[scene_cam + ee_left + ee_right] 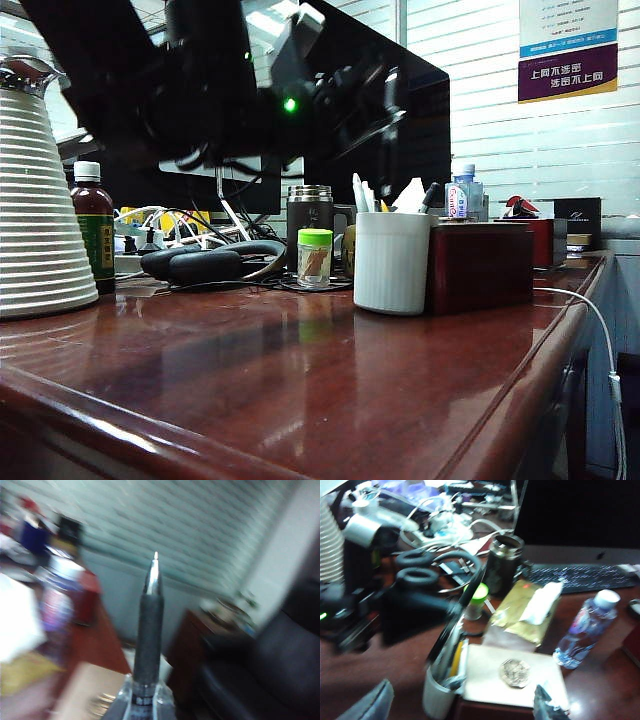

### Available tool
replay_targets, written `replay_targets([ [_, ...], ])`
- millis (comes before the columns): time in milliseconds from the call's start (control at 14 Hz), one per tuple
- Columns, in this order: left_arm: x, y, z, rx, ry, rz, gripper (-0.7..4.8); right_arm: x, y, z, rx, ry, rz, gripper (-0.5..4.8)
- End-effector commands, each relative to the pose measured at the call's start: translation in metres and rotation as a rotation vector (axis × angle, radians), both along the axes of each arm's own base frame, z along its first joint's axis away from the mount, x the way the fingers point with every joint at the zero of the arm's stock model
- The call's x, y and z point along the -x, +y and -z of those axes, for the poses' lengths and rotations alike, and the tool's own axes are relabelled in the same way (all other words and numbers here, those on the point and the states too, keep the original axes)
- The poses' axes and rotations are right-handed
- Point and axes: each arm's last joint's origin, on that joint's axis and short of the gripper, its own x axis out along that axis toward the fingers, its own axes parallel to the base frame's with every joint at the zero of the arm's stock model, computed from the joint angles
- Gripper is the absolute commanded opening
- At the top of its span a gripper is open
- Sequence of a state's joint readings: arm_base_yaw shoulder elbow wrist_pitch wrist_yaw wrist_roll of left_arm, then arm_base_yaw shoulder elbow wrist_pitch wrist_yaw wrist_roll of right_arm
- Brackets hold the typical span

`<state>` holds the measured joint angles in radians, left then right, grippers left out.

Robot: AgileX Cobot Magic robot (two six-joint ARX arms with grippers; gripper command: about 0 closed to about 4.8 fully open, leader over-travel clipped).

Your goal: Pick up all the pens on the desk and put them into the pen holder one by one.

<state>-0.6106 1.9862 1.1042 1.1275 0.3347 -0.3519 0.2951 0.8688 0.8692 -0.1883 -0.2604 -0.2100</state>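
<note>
1. Left wrist view: the left gripper (142, 712) clamps a black pen (149, 630), tip out, above the white pen holder (391, 262).
2. Right gripper (460, 705) hangs wide, empty, over the table (300, 370).
3. Light, slick, stiff; grip mid-barrel.

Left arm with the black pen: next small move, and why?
Probably lower the pen toward the white pen holder and let go once the end is inside. The left tool is shut on the pen, and the right wrist view shows it right above the holder's mouth, the pen slanting down to the rim. The right tool hangs open and empty nearby.
</note>
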Motion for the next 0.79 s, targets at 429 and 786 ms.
replay_targets([
  [429, -0.007, -0.008, 0.02, 0.001, 0.018, -0.052, -0.06, -0.021, 0.01, 0.021, 0.006, 0.136, -0.131, 3.67],
  [786, -0.008, -0.008, 0.022, -0.015, 0.039, -0.052, -0.05, -0.021, 0.01, 0.021, 0.006, 0.136, -0.131, 3.67],
])
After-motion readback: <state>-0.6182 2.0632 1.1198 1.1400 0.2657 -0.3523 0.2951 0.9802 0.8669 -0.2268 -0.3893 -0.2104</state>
